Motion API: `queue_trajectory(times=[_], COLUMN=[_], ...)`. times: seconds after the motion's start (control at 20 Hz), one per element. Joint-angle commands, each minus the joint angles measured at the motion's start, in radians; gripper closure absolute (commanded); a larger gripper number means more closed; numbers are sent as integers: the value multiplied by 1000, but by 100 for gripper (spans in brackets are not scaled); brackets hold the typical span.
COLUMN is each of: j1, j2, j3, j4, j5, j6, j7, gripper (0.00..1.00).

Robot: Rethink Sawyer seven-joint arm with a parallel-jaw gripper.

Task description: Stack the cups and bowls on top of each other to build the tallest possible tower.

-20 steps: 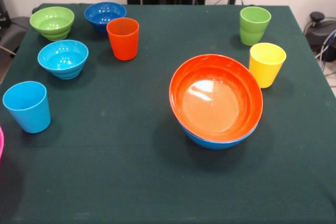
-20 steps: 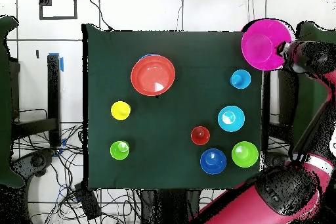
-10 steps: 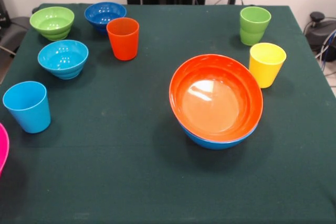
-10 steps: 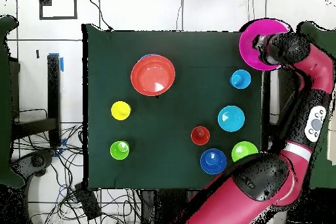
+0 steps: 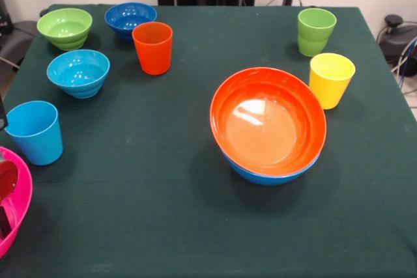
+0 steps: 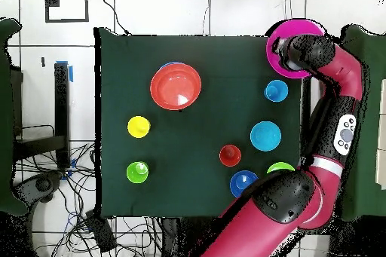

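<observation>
My gripper (image 6: 286, 49) is shut on the rim of the big pink bowl (image 6: 295, 29) and holds it over the table's corner; the bowl shows at the front view's lower left (image 5: 18, 216), next to the light blue cup (image 5: 34, 132). The orange bowl (image 5: 268, 124) sits nested in the large blue bowl (image 5: 260, 175) mid-table. The orange cup (image 5: 152, 47), green cup (image 5: 316, 30) and yellow cup (image 5: 331, 80) stand upright. The small green bowl (image 5: 64, 27), dark blue bowl (image 5: 130, 17) and light blue bowl (image 5: 79, 72) sit at the far left.
The dark green table (image 5: 163, 213) ends close to the pink bowl on the left. In the overhead view my arm (image 6: 335, 111) runs along the table's right edge and covers part of the small green bowl (image 6: 283, 168). Cables (image 6: 45, 178) lie off the left side.
The pink bowl has moved with the gripper inward over the table's corner, coming further into the front view from the left. The arm has swung in along the table's edge.
</observation>
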Motion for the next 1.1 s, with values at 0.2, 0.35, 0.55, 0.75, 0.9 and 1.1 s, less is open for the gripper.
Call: queue_trajectory(times=[0.2, 0.35, 0.55, 0.75, 0.9, 1.1], j1=[78, 93, 100, 105, 111, 114], j2=[-27, -29, -36, -48, -55, -51], j3=[-122, -134, -149, -175, -192, -202], j4=[103, 93, 95, 118, 128, 118], j5=[27, 40, 54, 73, 88, 104], j6=[-40, -24, -11, -22, -22, -9], j7=[321, 340, 347, 366, 372, 356], gripper=[0, 0, 0, 0, 0, 0])
